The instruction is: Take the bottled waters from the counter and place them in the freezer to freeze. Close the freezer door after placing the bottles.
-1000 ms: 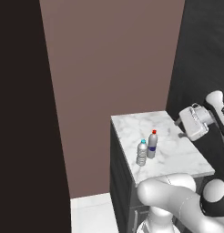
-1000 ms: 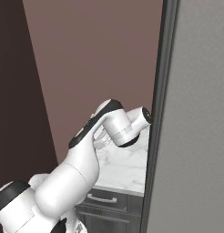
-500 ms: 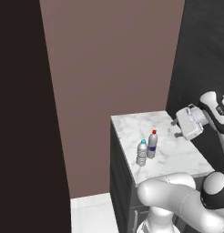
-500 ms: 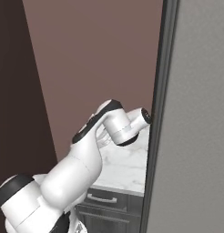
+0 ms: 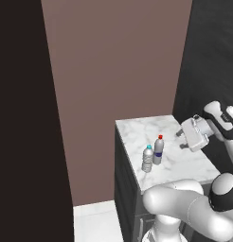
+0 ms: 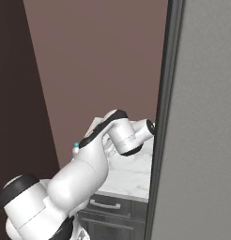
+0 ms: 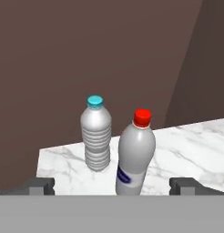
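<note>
- Ahead of my gripper (image 7: pixel 112 185) and a little left stands the ribbed clear plastic bottle with the light-blue cap (image 7: pixel 96 135), upright on the white grey-veined marble counter (image 7: pixel 196 145).
- Straight ahead, nearer, is the smooth clear bottle with the red cap and blue label (image 7: pixel 134 154), lined up between my fingers.
- My gripper is spread wide, holding nothing.
- To the right rises the tall grey steel freezer (image 6: pixel 202 117).
- I judge nothing is done yet: both bottles wait, then the door.

base views flank counter (image 5: pixel 184 160), hand view faces bottles (image 7: pixel 134 154)
</note>
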{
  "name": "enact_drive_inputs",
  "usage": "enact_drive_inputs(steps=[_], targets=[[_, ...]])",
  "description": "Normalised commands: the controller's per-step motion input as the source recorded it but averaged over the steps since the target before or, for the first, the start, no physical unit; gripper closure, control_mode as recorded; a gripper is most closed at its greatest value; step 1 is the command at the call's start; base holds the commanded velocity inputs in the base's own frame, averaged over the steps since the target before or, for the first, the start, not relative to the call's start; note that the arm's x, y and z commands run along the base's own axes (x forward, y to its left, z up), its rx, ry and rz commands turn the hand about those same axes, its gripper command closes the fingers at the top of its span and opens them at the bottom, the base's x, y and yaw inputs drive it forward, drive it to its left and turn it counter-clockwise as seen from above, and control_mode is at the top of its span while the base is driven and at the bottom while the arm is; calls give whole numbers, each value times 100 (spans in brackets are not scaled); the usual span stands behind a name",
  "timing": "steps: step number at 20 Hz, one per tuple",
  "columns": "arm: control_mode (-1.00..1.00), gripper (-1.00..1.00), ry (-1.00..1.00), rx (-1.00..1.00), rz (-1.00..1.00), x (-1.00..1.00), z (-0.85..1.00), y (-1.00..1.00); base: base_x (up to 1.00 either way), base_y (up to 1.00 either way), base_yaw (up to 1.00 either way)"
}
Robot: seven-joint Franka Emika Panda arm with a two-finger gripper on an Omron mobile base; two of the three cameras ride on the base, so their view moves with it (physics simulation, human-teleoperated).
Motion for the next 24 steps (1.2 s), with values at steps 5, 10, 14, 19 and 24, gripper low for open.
enact_drive_inputs(steps=[5, 10, 14, 19, 24], targets=[[-100, -100, 0, 0, 2, 17, -28, 0, 0, 0, 0], [-100, -100, 0, 0, 3, 20, -20, 0, 0, 0, 0], [-100, -100, 0, 0, 4, 12, -14, 0, 0, 0, 0], [-100, -100, 0, 0, 3, 13, -10, 3, 0, 0, 0], [-100, -100, 0, 0, 2, 9, -7, 20, 0, 0, 0]])
